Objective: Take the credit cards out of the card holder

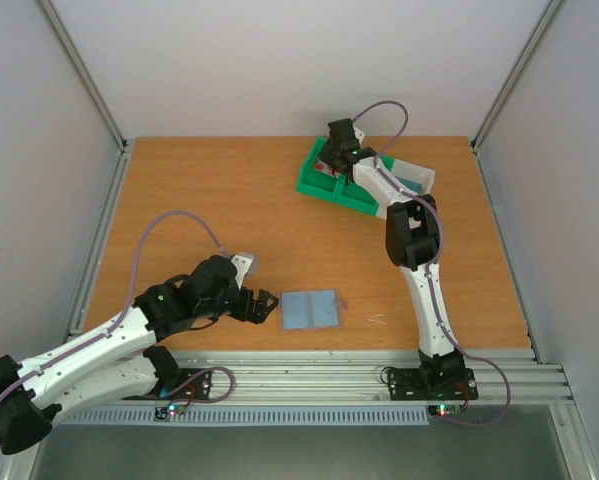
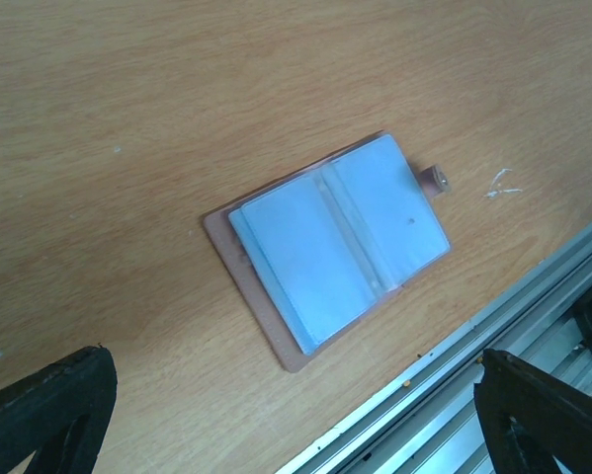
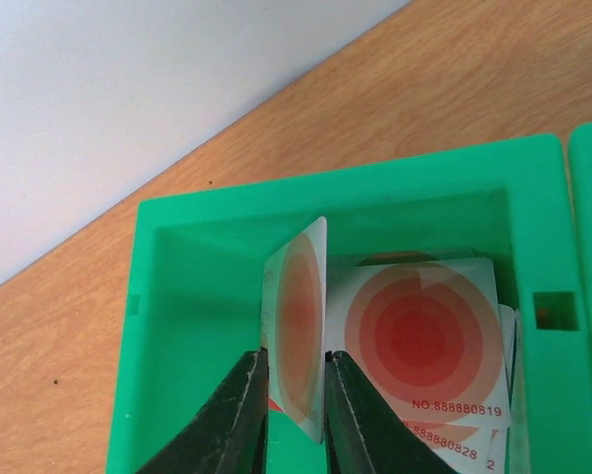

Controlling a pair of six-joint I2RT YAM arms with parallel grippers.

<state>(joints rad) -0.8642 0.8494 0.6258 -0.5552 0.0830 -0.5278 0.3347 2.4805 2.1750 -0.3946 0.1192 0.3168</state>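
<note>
The thin white plastic credit card (image 3: 300,326) printed with red rings stands on edge in the lower middle of the right wrist view. It sits loosely by its lower part between the parting black fingers of the right gripper (image 3: 296,373). It is probably let go upright like this so that it can drop straight into the compartment below. It hangs over a pocket of the green plastic compartment tray (image 3: 177,296). There, other cards (image 3: 424,336) with the same red rings already lean in a loose stack, just right of this one.

The flat blue-grey bifold card holder (image 2: 330,247) has a brownish outer cover and lies open on the orange wooden table (image 1: 229,200). That is in the lower middle of the top view, well apart from the tray at the upper right. Its clear sleeves look plain blue with no card showing, so the emptying seems nearly done. Its small snap tab (image 2: 436,178) sticks out to the right.

The left gripper (image 1: 267,305) sits just left of the holder with its fingers spread wide, gripping nothing. It is perhaps placed to steady the holder. The aluminium rail (image 2: 493,346) runs close along the holder's near edge.
</note>
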